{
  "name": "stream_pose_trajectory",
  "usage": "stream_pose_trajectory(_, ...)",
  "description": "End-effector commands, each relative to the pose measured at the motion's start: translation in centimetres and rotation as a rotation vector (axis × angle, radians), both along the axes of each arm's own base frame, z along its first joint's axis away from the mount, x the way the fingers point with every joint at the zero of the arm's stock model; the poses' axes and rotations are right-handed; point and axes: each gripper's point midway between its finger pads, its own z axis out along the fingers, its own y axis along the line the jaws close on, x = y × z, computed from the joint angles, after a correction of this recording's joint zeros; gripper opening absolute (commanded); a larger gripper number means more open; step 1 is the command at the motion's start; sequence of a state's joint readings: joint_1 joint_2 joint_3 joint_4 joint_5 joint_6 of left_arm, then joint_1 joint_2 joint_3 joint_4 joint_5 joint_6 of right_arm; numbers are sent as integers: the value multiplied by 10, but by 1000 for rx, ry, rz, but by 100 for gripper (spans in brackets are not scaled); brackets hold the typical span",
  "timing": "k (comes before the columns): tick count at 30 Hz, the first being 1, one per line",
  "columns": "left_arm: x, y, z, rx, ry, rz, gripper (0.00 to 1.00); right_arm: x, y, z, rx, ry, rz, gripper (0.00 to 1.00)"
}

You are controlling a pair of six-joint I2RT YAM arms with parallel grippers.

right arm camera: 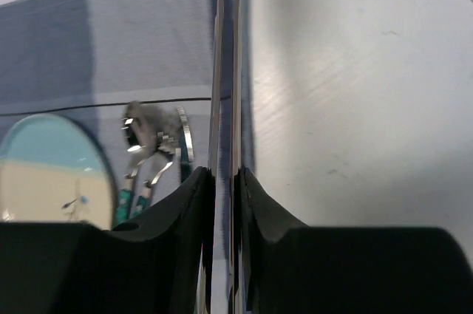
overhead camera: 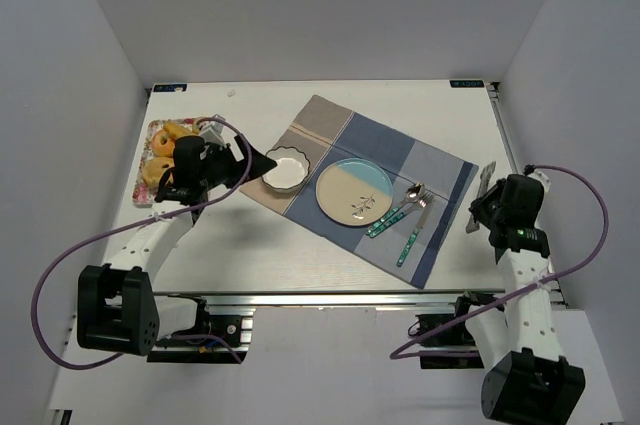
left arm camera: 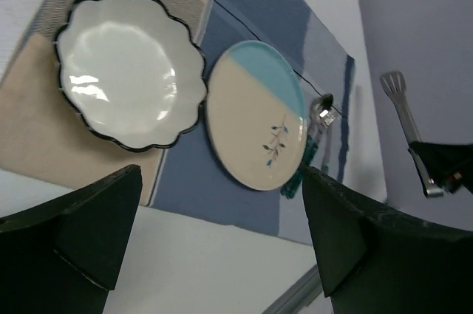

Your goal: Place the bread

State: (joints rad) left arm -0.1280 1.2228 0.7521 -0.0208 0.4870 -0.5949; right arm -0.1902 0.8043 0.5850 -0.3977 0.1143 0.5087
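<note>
The right jaws are pinched nearly shut on thin, shiny metal tongs [right arm camera: 225,70], whose flat blades run straight out past the tips over the pale desk [right arm camera: 355,92]. The right arm [overhead camera: 522,280] reaches forward along the desk's right edge. The left jaws gape wide and hold nothing, aimed across a glossy white scalloped bowl [left arm camera: 126,77] and a round cream-and-blue plate [left arm camera: 255,118] on a woven checked mat [left arm camera: 244,11]. The left arm [overhead camera: 150,235] bends over a tray [overhead camera: 140,177] at the left, where the bread [overhead camera: 177,130], golden and oblong, lies among other pastries.
</note>
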Motion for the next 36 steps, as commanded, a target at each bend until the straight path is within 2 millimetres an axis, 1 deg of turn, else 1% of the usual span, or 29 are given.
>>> stream_pose_trajectory(1,-15,-23,30,-104,-102,-157,98,20,25,62,-1,-218,188,26)
stream_pose_trajectory(2,-15,-27,38,-123,-142,-184,98,21,37,69,23,-250,250,25)
stream_pose_trajectory(4,-27,-42,43,-179,-143,-259,98,24,50,87,37,-335,328,26)
stream_pose_trajectory(5,-30,-49,51,-195,-182,-293,98,22,67,91,84,-366,411,26)
stream_pose_trajectory(6,-38,-62,53,-212,-184,-342,98,27,76,105,97,-440,464,26)
stream_pose_trajectory(7,-43,-70,58,-232,-188,-373,98,26,88,113,114,-490,537,26)
stream_pose_trajectory(8,-44,-80,60,-243,-207,-406,98,17,109,110,177,-516,659,26)
stream_pose_trajectory(9,-53,-96,65,-257,-214,-459,98,15,119,116,223,-555,697,26)
stream_pose_trajectory(10,-56,-105,70,-275,-233,-488,98,16,127,133,215,-645,756,26)
stream_pose_trajectory(11,-58,-114,68,-286,-229,-515,98,12,134,136,242,-668,792,26)
stream_pose_trajectory(12,-69,-128,70,-304,-232,-565,98,8,142,133,274,-680,808,25)
stream_pose_trajectory(13,-72,-136,80,-336,-265,-585,98,5,149,150,292,-760,834,25)
stream_pose_trajectory(14,-80,-151,77,-354,-255,-627,98,1,159,155,324,-789,855,25)
stream_pose_trajectory(15,-84,-157,80,-372,-265,-649,98,-3,165,153,351,-804,865,26)
stream_pose_trajectory(16,-84,-162,89,-402,-295,-648,98,-7,172,162,365,-844,887,26)
stream_pose_trajectory(17,-89,-171,91,-419,-303,-661,98,-11,185,165,390,-852,905,26)
stream_pose_trajectory(18,-87,-176,87,-429,-300,-655,98,-13,192,168,402,-861,916,25)
stream_pose_trajectory(19,-89,-179,96,-460,-349,-661,98,-14,197,167,420,-862,918,25)
stream_pose_trajectory(20,-92,-184,99,-479,-366,-667,98,-19,206,175,477,-884,922,25)
stream_pose_trajectory(21,-92,-189,93,-504,-338,-676,98,-20,210,169,510,-871,928,24)
stream_pose_trajectory(22,-94,-190,106,-539,-404,-699,98,-21,213,172,540,-874,926,24)
stream_pose_trajectory(23,-96,-192,107,-558,-413,-716,98,-25,219,173,595,-865,934,24)
stream_pose_trajectory(26,-90,-198,107,-625,-422,-737,98,-25,227,165,650,-819,922,24)
stream_pose_trajectory(28,-91,-200,108,-678,-434,-762,98,-20,228,160,642,-793,891,24)
stream_pose_trajectory(29,-91,-200,111,-701,-449,-765,98,-19,230,153,629,-759,885,24)
stream_pose_trajectory(30,-95,-197,117,-736,-473,-774,98,-18,230,150,630,-749,877,24)
stream_pose_trajectory(31,-93,-198,112,-744,-466,-771,98,-17,231,149,631,-742,865,24)
stream_pose_trajectory(34,-88,-203,110,-756,-460,-745,98,-19,239,146,640,-721,884,24)
stream_pose_trajectory(36,-83,-206,111,-752,-471,-722,98,-18,244,139,641,-684,894,24)
